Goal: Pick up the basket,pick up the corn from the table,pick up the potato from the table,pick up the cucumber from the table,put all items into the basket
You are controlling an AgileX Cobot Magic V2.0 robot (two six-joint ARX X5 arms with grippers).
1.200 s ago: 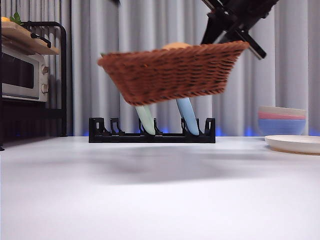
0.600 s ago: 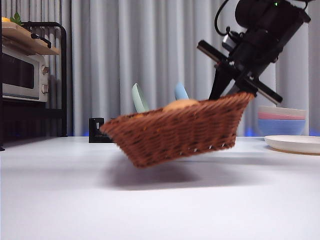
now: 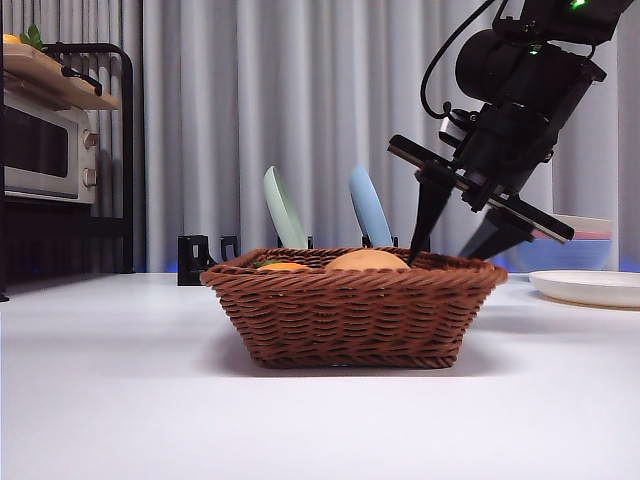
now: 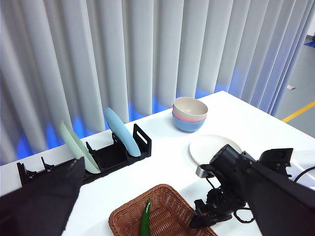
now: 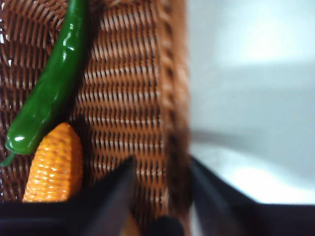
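The brown wicker basket stands flat on the white table. In it lie the tan potato, the orange-yellow corn and the green cucumber. My right gripper is open at the basket's right rim, one jaw inside the basket and one outside, with the braided rim between them. My left gripper is open and empty, high above the table. From there the basket with the cucumber shows below.
A black dish rack with a green plate and a blue plate stands behind the basket. Stacked bowls and a white plate are at the right. A microwave on a shelf is at the far left.
The basket came down from the air, tilted, and now rests level on the table. The right gripper's jaws have spread apart at the rim.
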